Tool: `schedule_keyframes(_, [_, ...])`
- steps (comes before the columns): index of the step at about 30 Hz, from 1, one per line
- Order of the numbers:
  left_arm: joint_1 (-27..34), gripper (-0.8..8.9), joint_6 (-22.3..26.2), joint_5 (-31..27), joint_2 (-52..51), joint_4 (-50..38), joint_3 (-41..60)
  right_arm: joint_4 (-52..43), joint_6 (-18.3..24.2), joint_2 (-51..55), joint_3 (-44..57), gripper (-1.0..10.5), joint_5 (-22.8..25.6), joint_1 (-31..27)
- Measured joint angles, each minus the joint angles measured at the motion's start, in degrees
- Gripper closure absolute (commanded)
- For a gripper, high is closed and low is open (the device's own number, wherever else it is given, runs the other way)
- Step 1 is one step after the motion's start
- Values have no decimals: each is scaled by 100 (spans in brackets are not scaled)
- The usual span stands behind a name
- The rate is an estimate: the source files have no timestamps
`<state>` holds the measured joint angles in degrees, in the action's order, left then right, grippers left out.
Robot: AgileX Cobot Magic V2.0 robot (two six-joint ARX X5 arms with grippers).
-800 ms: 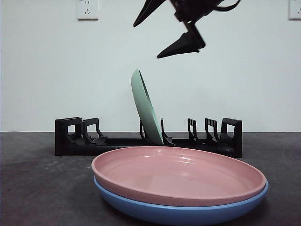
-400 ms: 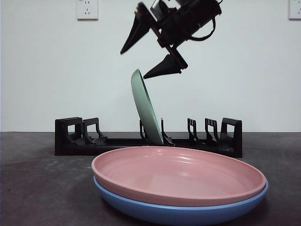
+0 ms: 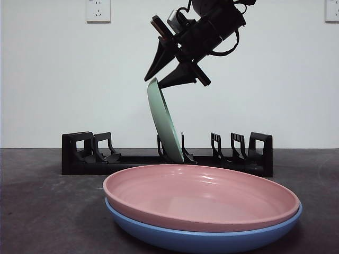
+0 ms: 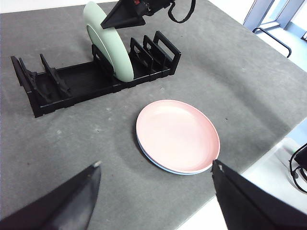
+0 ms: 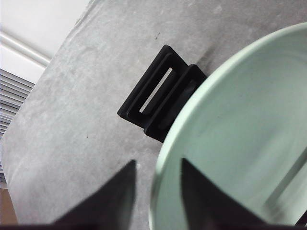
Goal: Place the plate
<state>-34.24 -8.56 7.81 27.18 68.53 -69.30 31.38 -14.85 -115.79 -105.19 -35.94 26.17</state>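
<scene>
Standing tilted in a middle slot of the black rack (image 3: 79, 153): green plate (image 3: 164, 124). Straddling its top rim, right gripper (image 3: 165, 80), jaws narrowly apart, not clamped. Probably the regrasp step; next, closing squarely on the rim. Idle, spread wide: left gripper (image 4: 156, 172)

Up on the pale wall, a white socket (image 3: 98, 10) sits top left, another socket (image 3: 332, 10) just showing at the right edge. The dark grey tabletop (image 3: 42, 211) runs wall to front. Beyond its far corner, a window frame (image 4: 271, 12) and a black cable (image 4: 298, 165).
</scene>
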Motion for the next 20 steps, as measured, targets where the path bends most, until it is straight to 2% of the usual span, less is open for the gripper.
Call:
schedule_keyframes(7, [0, 442, 0, 0, 0, -15, 0, -31, -210, -2, 0, 937, -20, 0])
schedule_keyframes(13, [0, 442, 0, 0, 0, -17, 0, -52, -501, -2, -83, 937, -293, -9])
schedule_keyframes(20, [0, 442, 0, 0, 0, -17, 0, 144, -603, 332, -321, 937, -463, -7])
